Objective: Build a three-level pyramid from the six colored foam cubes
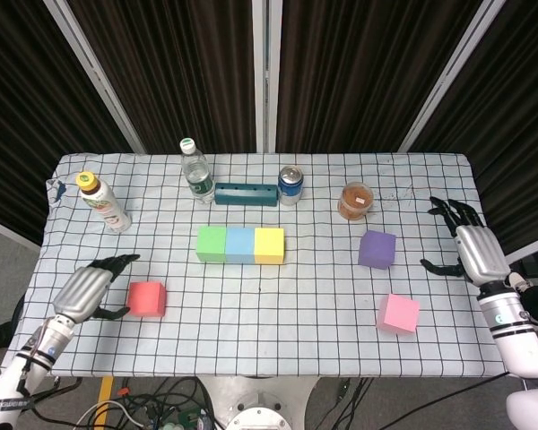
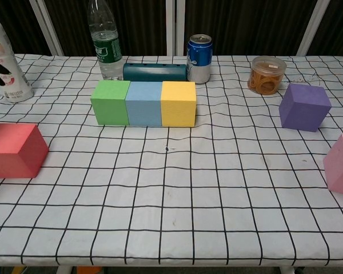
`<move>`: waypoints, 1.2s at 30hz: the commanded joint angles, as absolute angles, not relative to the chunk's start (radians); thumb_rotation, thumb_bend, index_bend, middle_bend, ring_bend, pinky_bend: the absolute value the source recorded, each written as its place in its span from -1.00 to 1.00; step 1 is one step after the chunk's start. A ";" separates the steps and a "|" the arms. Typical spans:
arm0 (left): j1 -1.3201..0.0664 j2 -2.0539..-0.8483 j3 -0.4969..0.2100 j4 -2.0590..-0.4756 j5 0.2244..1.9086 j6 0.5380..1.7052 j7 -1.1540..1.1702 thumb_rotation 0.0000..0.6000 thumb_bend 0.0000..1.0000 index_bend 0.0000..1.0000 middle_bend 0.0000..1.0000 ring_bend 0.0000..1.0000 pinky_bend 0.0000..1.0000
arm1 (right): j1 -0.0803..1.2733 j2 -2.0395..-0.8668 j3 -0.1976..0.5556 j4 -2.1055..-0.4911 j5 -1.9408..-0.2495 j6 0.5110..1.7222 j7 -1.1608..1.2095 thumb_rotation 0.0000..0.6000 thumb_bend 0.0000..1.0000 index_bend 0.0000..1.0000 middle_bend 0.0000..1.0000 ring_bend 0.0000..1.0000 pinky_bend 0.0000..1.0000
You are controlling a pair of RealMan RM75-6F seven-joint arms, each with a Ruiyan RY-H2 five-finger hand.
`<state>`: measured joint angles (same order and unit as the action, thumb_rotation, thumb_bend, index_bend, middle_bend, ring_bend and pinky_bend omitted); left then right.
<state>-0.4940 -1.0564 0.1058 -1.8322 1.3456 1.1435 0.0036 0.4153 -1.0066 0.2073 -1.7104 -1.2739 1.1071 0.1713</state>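
**Foam row of 3 set, 3 cubes loose**

Green cube (image 1: pixel 212 244), blue cube (image 1: pixel 240 245) and yellow cube (image 1: pixel 269 245) sit touching in 1 row mid-table. Left hand (image 1: pixel 88 291) hovers over the checked cloth (image 1: pixel 278 331), fingers spread, empty; red cube (image 1: pixel 147 298) lies just beside its fingertips. Right hand (image 1: pixel 473 248) likewise spread and empty; purple cube (image 1: pixel 377 249) lies near its thumb, pink cube (image 1: pixel 398 313) nearer the front edge, apart from both.
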 commanded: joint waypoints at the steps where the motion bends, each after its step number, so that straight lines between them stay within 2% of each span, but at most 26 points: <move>1: -0.488 -1.088 0.110 -1.825 1.350 1.117 0.026 1.00 -0.69 -0.80 -0.72 -0.65 -0.53 | 0.418 -1.010 0.206 -1.711 -1.275 1.104 0.170 1.00 -0.80 -1.00 -0.60 -1.00 -1.00; 8: -0.495 -1.150 0.099 -1.785 1.299 1.055 0.124 1.00 -0.69 -0.80 -0.73 -0.65 -0.54 | 0.417 -1.007 0.206 -1.714 -1.272 1.103 0.170 1.00 -0.80 -1.00 -0.60 -1.00 -1.00; 16: -0.483 -1.182 0.085 -1.759 1.254 1.048 0.209 1.00 -0.68 -0.80 -0.73 -0.65 -0.56 | 0.414 -1.009 0.202 -1.715 -1.270 1.102 0.173 1.00 -0.80 -1.00 -0.60 -1.00 -1.00; 23: -0.481 -1.213 0.059 -1.727 1.241 1.046 0.215 1.00 -0.68 -0.68 -0.68 -0.65 -0.55 | 0.414 -1.010 0.202 -1.720 -1.273 1.107 0.169 1.00 -0.80 -1.00 -0.60 -1.00 -1.00; 26: -0.475 -1.230 0.051 -1.707 1.255 1.054 0.204 1.00 -0.68 -0.62 -0.63 -0.61 -0.54 | 0.413 -1.008 0.202 -1.725 -1.273 1.111 0.163 1.00 -0.80 -1.00 -0.60 -1.00 -1.00; 31: -0.466 -1.250 0.043 -1.678 1.265 1.063 0.198 1.00 -0.68 -0.43 -0.44 -0.44 -0.54 | 0.411 -1.004 0.202 -1.732 -1.269 1.113 0.157 1.00 -0.80 -1.00 -0.60 -1.00 -1.00; 36: -0.457 -1.263 0.028 -1.658 1.289 1.077 0.151 1.00 -0.68 -0.16 -0.14 -0.17 -0.41 | 0.410 -1.003 0.202 -1.735 -1.267 1.114 0.155 1.00 -0.80 -1.00 -0.60 -1.00 -1.00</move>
<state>-0.4603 -1.2596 0.0340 -1.6637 1.2785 1.0723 0.1709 0.4102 -1.0027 0.2023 -1.7352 -1.2673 1.1137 0.1552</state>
